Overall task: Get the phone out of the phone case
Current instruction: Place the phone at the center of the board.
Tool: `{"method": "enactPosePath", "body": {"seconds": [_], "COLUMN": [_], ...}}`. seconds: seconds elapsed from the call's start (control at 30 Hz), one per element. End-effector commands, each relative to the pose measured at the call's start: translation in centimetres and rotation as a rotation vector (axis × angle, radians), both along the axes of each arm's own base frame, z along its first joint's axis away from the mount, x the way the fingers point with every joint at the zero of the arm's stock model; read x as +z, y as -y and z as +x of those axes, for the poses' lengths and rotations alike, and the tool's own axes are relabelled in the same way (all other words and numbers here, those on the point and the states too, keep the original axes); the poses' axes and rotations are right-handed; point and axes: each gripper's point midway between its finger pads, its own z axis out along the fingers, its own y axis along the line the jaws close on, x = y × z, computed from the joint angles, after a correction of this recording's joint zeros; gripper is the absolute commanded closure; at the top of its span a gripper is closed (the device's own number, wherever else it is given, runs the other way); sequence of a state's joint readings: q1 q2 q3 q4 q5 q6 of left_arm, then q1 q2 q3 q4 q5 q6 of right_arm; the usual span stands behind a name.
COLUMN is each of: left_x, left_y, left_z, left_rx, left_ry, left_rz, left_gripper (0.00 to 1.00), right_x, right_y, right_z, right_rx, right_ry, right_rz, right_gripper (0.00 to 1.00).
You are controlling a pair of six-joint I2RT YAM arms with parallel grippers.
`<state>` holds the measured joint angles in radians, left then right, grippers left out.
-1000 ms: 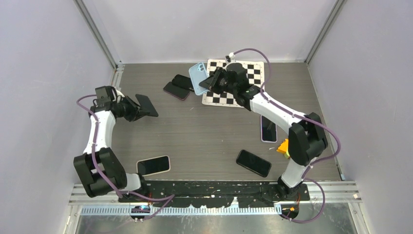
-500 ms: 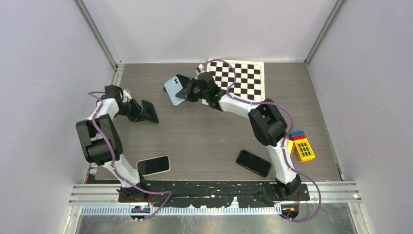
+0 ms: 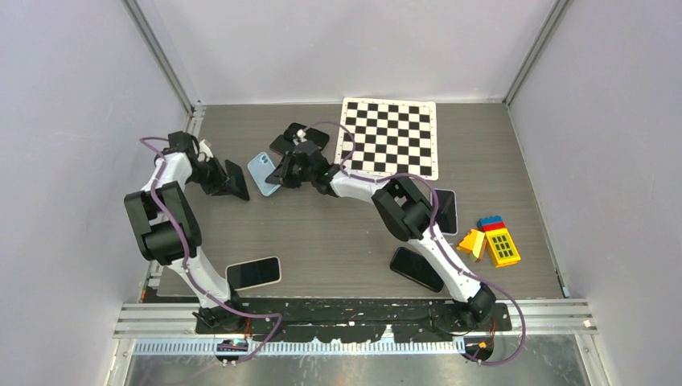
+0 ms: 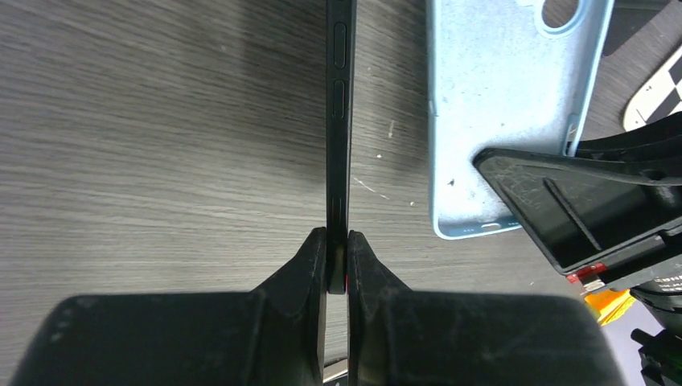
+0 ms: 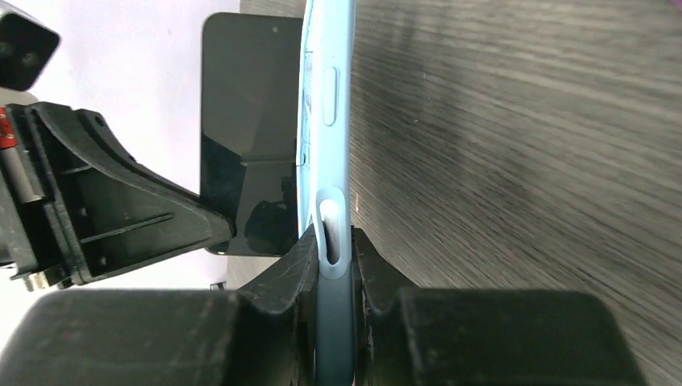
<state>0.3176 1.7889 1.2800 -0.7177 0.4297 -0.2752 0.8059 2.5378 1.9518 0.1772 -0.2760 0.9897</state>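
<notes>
Over the last second the right arm had swung away from the checkerboard [image 3: 390,137] and over to the left. It carried the light-blue case [image 3: 263,174] along until the case came just beside the phone [image 3: 237,180]. The left arm had folded back a little, with the phone still in its grip.

The phone was black and out of the case, at the far left of the surface [image 3: 322,233]. The left hand [image 4: 338,257] was clenched on one end of it. The left wrist view showed it edge-on, side buttons facing the camera. Whether it touched the surface could not be told.

The case was empty, its inner face and camera cut-out showing in the left wrist view. The right hand [image 5: 330,256] pinched it at the rim. Case and phone were apart, the case on the phone's right.

Behind the right hand lay two dark phones [image 3: 299,138], overlapping. A half-hidden phone [image 3: 445,211] lay under the right arm, with toy blocks [image 3: 492,240] to its right. A black phone [image 3: 418,268] lay nearer the bases, and a pale-edged phone [image 3: 253,273] lay near the left base.
</notes>
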Motion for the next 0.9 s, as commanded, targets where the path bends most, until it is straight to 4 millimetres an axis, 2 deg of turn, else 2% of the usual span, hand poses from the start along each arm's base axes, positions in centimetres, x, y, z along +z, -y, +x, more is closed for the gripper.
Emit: {"method": "enactPosePath", "body": {"seconds": [0.0,0.13,0.23,0.27,0.3,0.33,0.5,0.67,0.7,0.73,0.77,0.8,0.83,0.87], "left_x": [-0.4,-1.4,-1.8,-1.9,-1.9,-2.1,-2.8,-1.9,-1.7,-1.4,-1.2,-0.8,-0.5,-0.2], "left_y": [-1.8,-3.0,-3.6,-3.9,-4.2,-4.5,-6.1,-5.6,-5.3,-5.1,-4.9,-4.7,-4.6,-4.5], "left_z": [-1.0,-1.6,-1.8,-1.8,-1.8,-1.8,-2.6,-2.3,-2.3,-2.2,-2.2,-2.2,-2.2,-2.2], "left_rx": [0.030,0.086,0.132,0.147,0.161,0.175,0.221,0.224,0.223,0.221,0.223,0.224,0.227,0.229], "left_ry": [-0.057,-0.108,-0.132,-0.143,-0.153,-0.162,-0.226,-0.186,-0.180,-0.171,-0.167,-0.158,-0.150,-0.142], "left_rz": [0.069,0.052,0.036,0.034,0.036,0.041,0.097,0.072,0.063,0.056,0.053,0.054,0.054,0.055], "left_gripper": [0.92,0.80,0.73,0.72,0.72,0.71,0.71,0.67,0.65,0.63,0.61,0.58,0.56,0.54], "right_x": [2.5,0.7,-1.2,-1.0,-2.1,-1.5,-3.7,-5.5,-5.0,-5.6,-5.0,-5.6,-5.0,-5.3], "right_y": [-2.1,-1.8,-2.1,-2.4,-2.5,-3.0,-3.6,-4.1,-4.5,-4.6,-5.0,-4.9,-5.2,-4.9], "right_z": [-0.1,0.6,0.5,0.5,0.2,0.2,-1.4,-2.7,-2.7,-3.2,-3.2,-3.5,-3.4,-3.5], "right_rx": [0.001,-0.060,-0.076,-0.073,-0.068,-0.054,-0.019,0.031,0.039,0.053,0.059,0.068,0.072,0.078], "right_ry": [-0.009,-0.044,-0.098,-0.100,-0.124,-0.122,-0.152,-0.143,-0.127,-0.126,-0.115,-0.120,-0.108,-0.109], "right_rz": [0.074,0.023,0.010,0.018,0.004,0.018,-0.054,-0.108,-0.103,-0.121,-0.114,-0.131,-0.125,-0.152], "right_gripper": [0.89,0.88,0.88,0.88,0.88,0.88,0.87,0.81,0.79,0.77,0.74,0.72,0.70,0.66]}}
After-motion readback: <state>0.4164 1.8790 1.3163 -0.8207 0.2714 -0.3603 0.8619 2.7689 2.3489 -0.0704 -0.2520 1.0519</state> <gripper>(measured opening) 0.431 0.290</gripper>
